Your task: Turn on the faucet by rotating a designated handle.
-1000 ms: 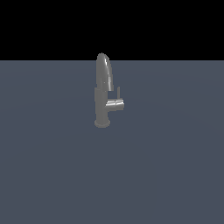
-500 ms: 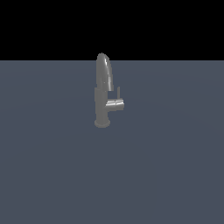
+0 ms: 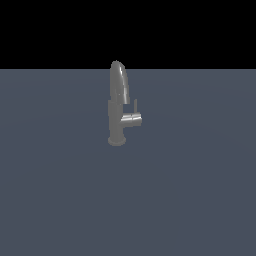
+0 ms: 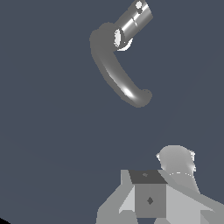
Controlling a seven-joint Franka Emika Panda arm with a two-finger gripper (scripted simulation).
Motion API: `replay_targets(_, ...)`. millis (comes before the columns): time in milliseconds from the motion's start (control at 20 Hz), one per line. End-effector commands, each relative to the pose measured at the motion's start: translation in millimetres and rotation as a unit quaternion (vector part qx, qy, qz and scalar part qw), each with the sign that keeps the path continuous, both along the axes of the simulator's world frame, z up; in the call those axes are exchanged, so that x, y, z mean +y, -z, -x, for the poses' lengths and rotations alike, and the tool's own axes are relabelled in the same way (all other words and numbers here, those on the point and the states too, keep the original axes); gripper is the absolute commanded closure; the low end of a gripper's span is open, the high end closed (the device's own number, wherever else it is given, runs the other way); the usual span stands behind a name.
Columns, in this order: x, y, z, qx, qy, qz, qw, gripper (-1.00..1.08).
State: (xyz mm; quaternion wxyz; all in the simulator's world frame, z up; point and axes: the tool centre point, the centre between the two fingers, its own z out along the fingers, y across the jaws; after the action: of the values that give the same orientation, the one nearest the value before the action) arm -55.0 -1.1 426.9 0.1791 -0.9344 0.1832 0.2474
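Faucet: the faucet (image 3: 118, 107) is seen upright near the middle of the grey tabletop (image 3: 60, 200), spout arched overhead.
Handle: the handle (image 3: 132, 119) juts toward the exterior view's right from the body; its thin lever rod (image 3: 135, 106) points upward.
Arm: none is seen in the exterior view; the wrist view shows the faucet (image 4: 114, 70) from above, well apart from the camera.
Fingers: their state cannot be told; they show at the bottom of the wrist view.
Progress: no contact is made; approach, grasp and rotation are judged outstanding.
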Motion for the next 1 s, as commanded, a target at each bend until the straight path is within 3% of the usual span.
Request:
replay_targets(0, -1.4, 8.5, -12.9, 0.019, 0.015, -0.015, 0.9996, 1.08)
replay_targets(500, -8.2, 47.8, -60.0, 0.096, 0.077, -0.076, 0.9895, 1.08)
replay_targets(950, -15.1, 91.3, -97.4, 0.167, 0.134, -0.133, 0.9677, 1.08)
